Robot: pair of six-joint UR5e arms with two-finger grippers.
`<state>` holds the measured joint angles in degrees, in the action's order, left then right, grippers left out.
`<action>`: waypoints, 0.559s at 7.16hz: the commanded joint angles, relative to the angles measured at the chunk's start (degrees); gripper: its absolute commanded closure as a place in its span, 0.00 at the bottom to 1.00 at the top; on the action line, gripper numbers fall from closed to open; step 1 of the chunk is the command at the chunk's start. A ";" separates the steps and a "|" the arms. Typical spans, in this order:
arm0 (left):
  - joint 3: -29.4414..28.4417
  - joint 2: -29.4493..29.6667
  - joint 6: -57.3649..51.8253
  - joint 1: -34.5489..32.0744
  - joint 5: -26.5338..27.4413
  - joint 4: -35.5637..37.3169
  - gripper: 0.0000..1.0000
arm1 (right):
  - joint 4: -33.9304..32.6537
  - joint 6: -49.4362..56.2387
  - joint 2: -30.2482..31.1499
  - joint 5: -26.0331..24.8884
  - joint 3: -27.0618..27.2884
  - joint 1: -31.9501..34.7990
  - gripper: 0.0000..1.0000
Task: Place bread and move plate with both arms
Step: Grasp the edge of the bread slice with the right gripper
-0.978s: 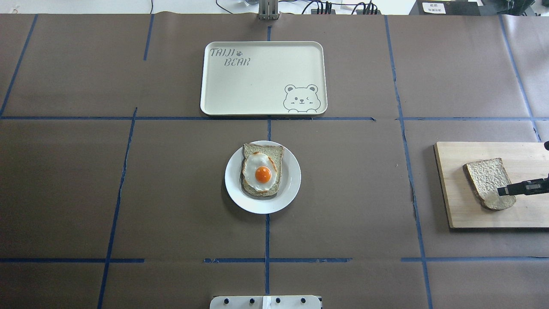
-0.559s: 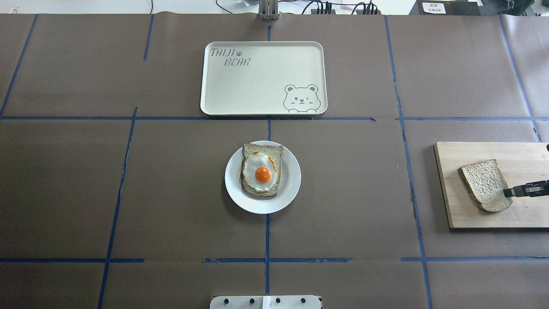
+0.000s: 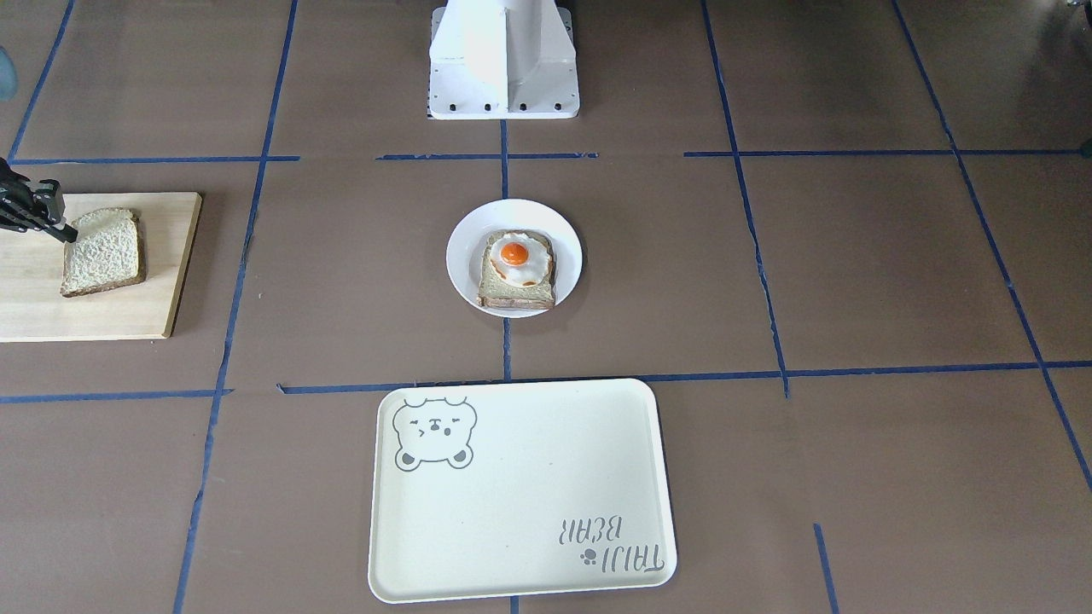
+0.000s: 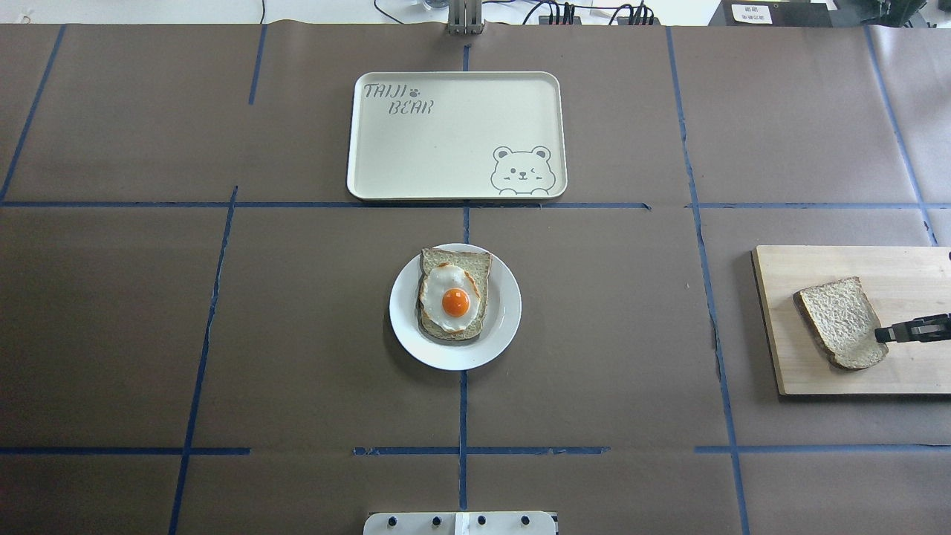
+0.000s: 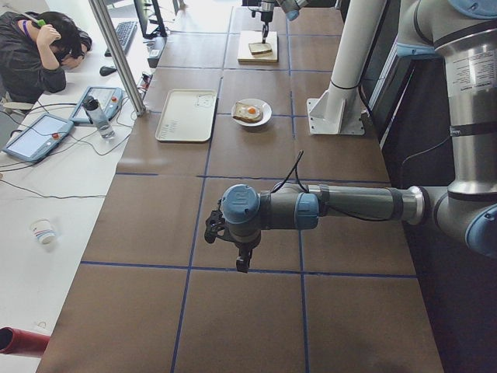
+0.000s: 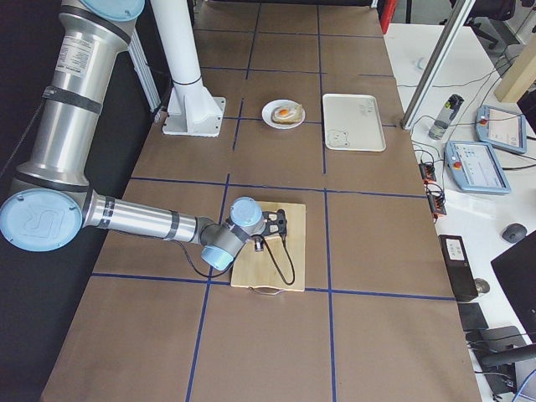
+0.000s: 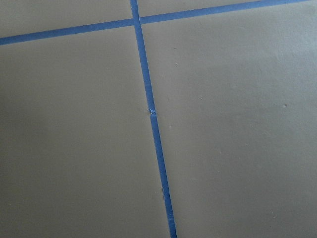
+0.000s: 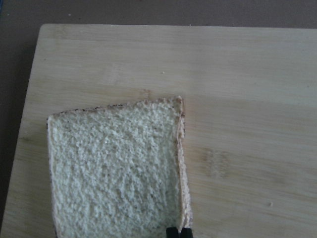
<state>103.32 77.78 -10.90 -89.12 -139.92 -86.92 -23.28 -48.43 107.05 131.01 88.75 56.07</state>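
The bread is a plain slice lying on a wooden cutting board at the table's right. My right gripper is at the slice's right edge. In the right wrist view its two black fingertips stand close together with the bread's crust between them. The white plate sits at the table's centre and carries a slice topped with a fried egg. My left gripper shows only in the exterior left view, well above bare table far from the plate. I cannot tell whether it is open or shut.
A cream tray with a bear drawing lies just beyond the plate. The white pedestal base stands on the robot's side of the plate. Blue tape lines cross the brown table cover.
My right gripper has closed on the bread's edge. The bread has shifted slightly left and turned a little. The plate has not moved.
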 commanded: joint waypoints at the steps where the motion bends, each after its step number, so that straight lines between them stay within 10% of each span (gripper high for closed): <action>1: 0.13 0.00 0.00 0.00 0.00 0.00 0.00 | -0.01 -0.35 -0.26 3.61 1.67 1.31 1.00; 4: 0.39 0.00 0.00 -0.09 0.00 0.00 0.00 | -0.62 -0.79 -0.87 13.37 5.27 8.17 1.00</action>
<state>103.66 77.78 -10.90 -89.14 -139.92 -86.92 -23.53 -49.10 106.45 140.80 92.51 61.83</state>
